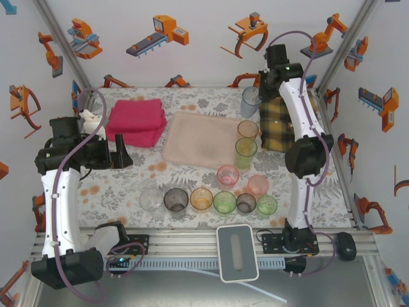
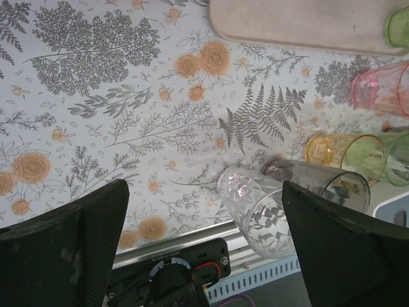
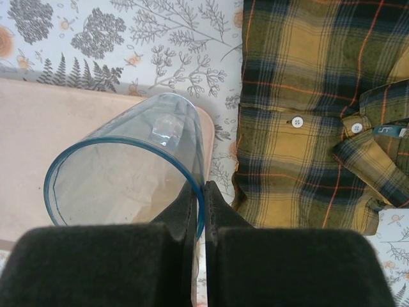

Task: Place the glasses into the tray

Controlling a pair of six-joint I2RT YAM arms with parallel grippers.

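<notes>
Floral counter: blue glass is hiding the tray corner, right gripper pinching its rim; left gripper is gaping wide.

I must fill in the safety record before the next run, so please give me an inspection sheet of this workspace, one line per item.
Surface: table under floral cloth, no spill seen.
Job's things: pink tray holds two glasses; eight glasses stand near it; blue glass is gripped at its rim.
Clutter: magenta towel, plaid shirt, white device at the near edge.
Grippers: left gripper open above the cloth; right gripper shut on blue glass.
Cables: purple cables run along both arms.
Surroundings: white walls with robot stickers; metal frame.
</notes>
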